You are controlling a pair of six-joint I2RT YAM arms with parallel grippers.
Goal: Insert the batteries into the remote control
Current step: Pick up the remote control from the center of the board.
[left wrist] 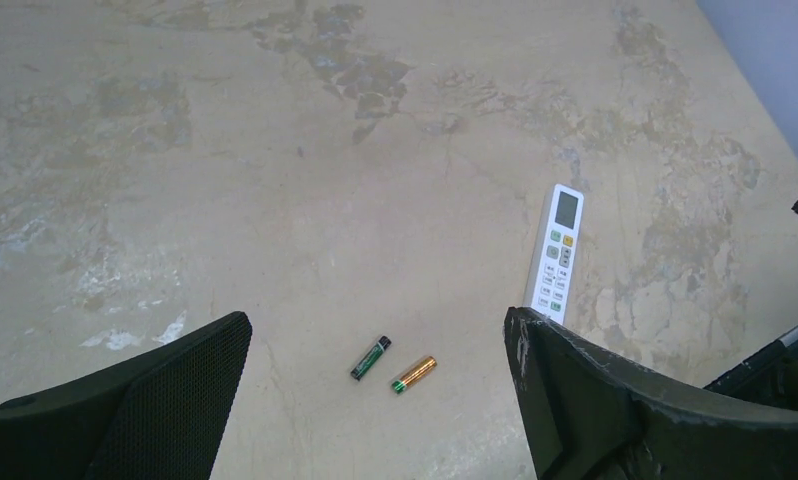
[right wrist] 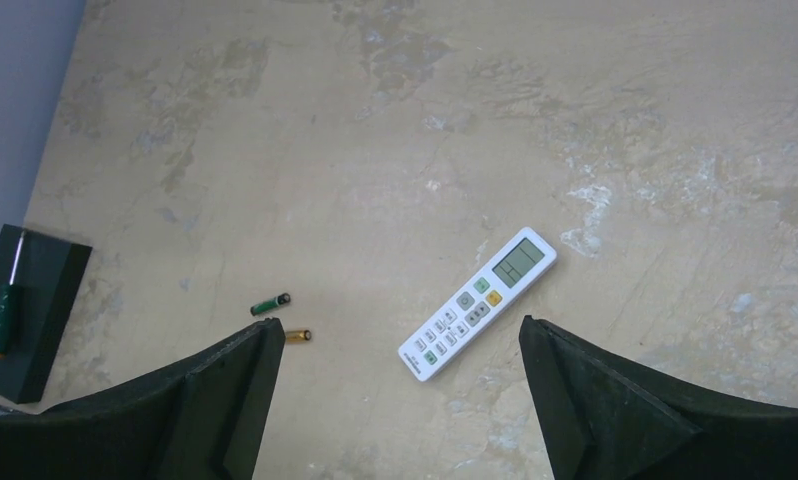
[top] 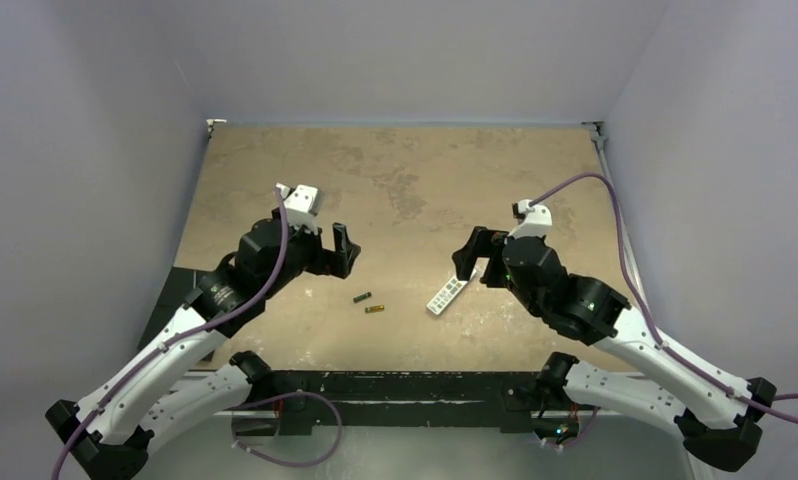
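Observation:
The white remote control [top: 447, 295] lies face up on the tan table, buttons and small screen showing; it also shows in the left wrist view [left wrist: 556, 255] and the right wrist view [right wrist: 477, 305]. Two batteries lie side by side to its left: a dark greenish-black one [top: 361, 297] [left wrist: 370, 357] [right wrist: 270, 303] and a gold one [top: 374, 309] [left wrist: 414, 373] [right wrist: 297, 335]. My left gripper [top: 345, 252] [left wrist: 377, 325] is open and empty, raised above and left of the batteries. My right gripper [top: 475, 262] [right wrist: 400, 328] is open and empty, raised just right of the remote.
A dark block [right wrist: 35, 300] with a green-handled screwdriver [right wrist: 0, 310] on it sits at the table's left edge. Grey walls enclose the table on the left, back and right. A black rail [top: 395, 385] runs along the near edge.

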